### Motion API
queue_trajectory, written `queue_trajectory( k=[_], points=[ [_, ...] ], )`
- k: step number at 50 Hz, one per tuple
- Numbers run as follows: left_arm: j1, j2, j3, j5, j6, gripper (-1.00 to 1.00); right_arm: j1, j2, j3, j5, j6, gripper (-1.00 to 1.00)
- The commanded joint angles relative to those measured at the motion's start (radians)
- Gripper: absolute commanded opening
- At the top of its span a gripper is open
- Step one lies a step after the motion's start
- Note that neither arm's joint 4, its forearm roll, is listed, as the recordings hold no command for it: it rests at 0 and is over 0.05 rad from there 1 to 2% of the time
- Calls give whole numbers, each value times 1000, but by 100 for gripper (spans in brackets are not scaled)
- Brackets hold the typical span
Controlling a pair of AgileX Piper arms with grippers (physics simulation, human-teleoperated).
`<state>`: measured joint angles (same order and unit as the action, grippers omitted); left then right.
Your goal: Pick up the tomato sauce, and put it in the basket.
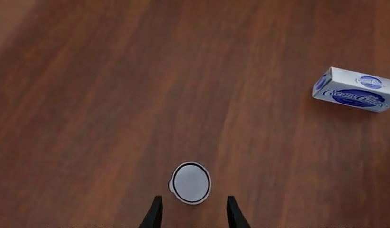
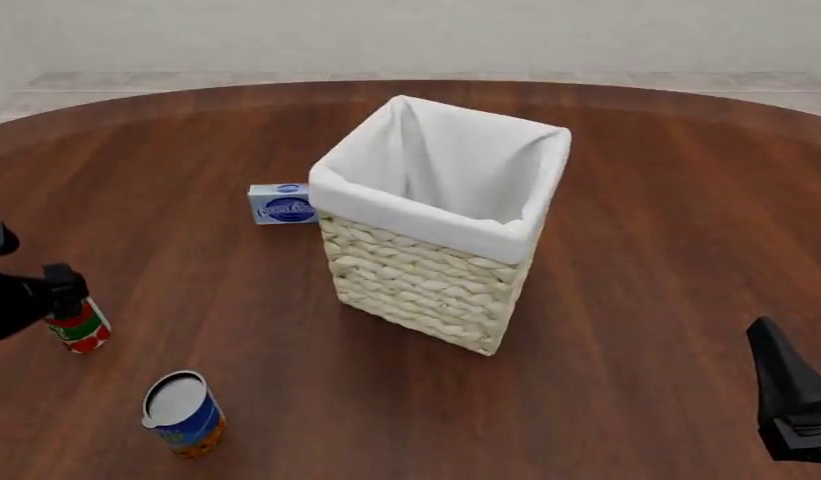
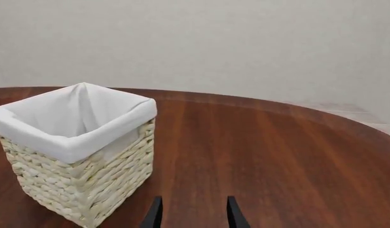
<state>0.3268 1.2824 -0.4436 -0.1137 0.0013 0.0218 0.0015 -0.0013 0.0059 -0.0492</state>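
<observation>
The tomato sauce (image 2: 81,327) is a small red can with a green band, standing upright at the table's left. My left gripper (image 2: 61,287) hangs just above it, open. In the left wrist view I look down on the can's silver-grey top (image 1: 191,183), which sits just ahead of the left gripper (image 1: 193,200) and in line with the gap between its fingers. The basket (image 2: 413,285), cream wicker with white lining, stands at the centre and also shows in the right wrist view (image 3: 87,183). My right gripper (image 2: 784,385) is open and empty at the front right, well away from the basket; the right wrist view shows it too (image 3: 193,209).
A larger blue-and-orange can (image 2: 185,412) stands at the front, right of the tomato sauce. A white and blue cream cheese box (image 2: 283,203) lies just left of the basket, also in the left wrist view (image 1: 355,89). The table is round dark wood (image 2: 650,250).
</observation>
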Motion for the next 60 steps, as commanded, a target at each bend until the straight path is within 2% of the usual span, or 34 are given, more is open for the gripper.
queue_trajectory(
  k=[1,30,38,60],
  points=[
    [3,33,24,-41,-4,100,0,0,0,1,-1,100],
    [16,133,30,-136,-15,100,2,0,0,1,-2,100],
    [32,170,31,-168,2,100,1,0,0,1,-2,100],
    [31,263,39,-258,-25,100,-3,8,1,-5,-2,100]
  ],
)
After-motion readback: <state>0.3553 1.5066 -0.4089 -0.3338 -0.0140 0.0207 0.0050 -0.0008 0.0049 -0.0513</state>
